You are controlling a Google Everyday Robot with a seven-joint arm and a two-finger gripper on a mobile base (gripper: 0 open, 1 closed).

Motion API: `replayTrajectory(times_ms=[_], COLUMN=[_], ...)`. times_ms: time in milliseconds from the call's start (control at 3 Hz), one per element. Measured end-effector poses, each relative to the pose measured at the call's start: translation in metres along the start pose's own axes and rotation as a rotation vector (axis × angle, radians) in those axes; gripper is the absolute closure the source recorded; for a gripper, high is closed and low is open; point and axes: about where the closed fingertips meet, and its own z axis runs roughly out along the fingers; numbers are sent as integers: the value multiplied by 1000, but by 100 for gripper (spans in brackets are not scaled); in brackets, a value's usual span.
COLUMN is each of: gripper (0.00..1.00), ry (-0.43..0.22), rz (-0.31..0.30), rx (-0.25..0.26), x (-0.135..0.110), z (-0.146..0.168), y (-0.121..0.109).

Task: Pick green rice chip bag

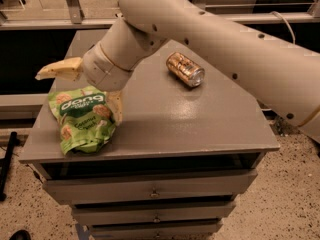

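The green rice chip bag [82, 119] is a crinkly light-green pouch with white "dang" lettering. It lies flat on the front left corner of the grey cabinet top [175, 119]. My gripper [78, 98] is open just above the bag's upper end. One tan finger [56, 69] points left past the bag's far edge. The other finger [116, 106] points down along the bag's right edge. The bag's top right part is hidden behind my wrist.
A gold drink can [185, 69] lies on its side at the back middle of the cabinet top. My thick white arm [225, 39] crosses over the back right. Drawers [150, 189] run below the top. A dark shelf and speckled floor lie around.
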Motion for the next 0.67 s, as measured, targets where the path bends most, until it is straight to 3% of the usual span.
replayTrajectory(times_ms=[333,667], gripper=[0,18], ry=[45,111], rz=[-6,1], rx=[-72,-154], x=[0,1], z=[13,22], y=[4,13])
